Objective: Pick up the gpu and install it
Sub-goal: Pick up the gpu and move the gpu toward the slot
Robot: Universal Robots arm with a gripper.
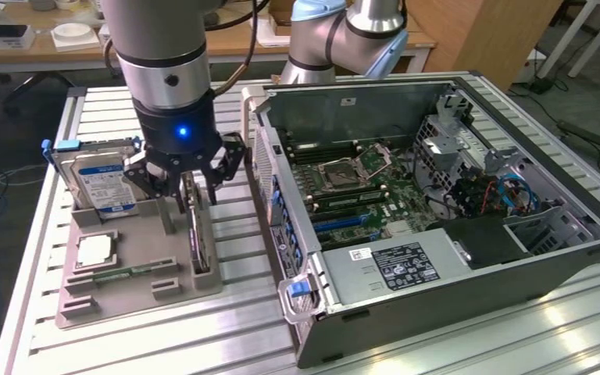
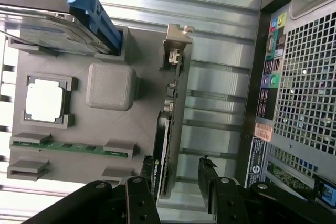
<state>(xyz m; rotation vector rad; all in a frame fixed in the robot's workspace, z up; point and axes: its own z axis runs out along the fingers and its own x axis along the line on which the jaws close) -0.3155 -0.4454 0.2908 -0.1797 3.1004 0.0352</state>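
Observation:
The gpu [image 1: 198, 238] is a thin dark card standing on edge in a slot of the grey holder tray [image 1: 87, 301], on the side nearest the open computer case [image 1: 436, 226]. In the wrist view the gpu [image 2: 169, 114] runs edge-on away from the camera, with its silvery bracket [image 2: 178, 34] at the far end. My gripper [image 1: 190, 195] hangs just above the card's upper end, open. Its two black fingers straddle the card's top edge without touching it, one fingertip [image 2: 207, 169] on the case side and the other beside the card's opposite face. My gripper [image 2: 178, 174] holds nothing.
The tray [image 2: 84, 129] also carries a silver hard drive with a blue label [image 1: 97, 180], a processor chip [image 1: 94, 250] and a green memory stick [image 1: 123, 273]. The case lies open with its motherboard [image 1: 352, 180] exposed. Part of my own arm [image 1: 342, 31] stands behind it.

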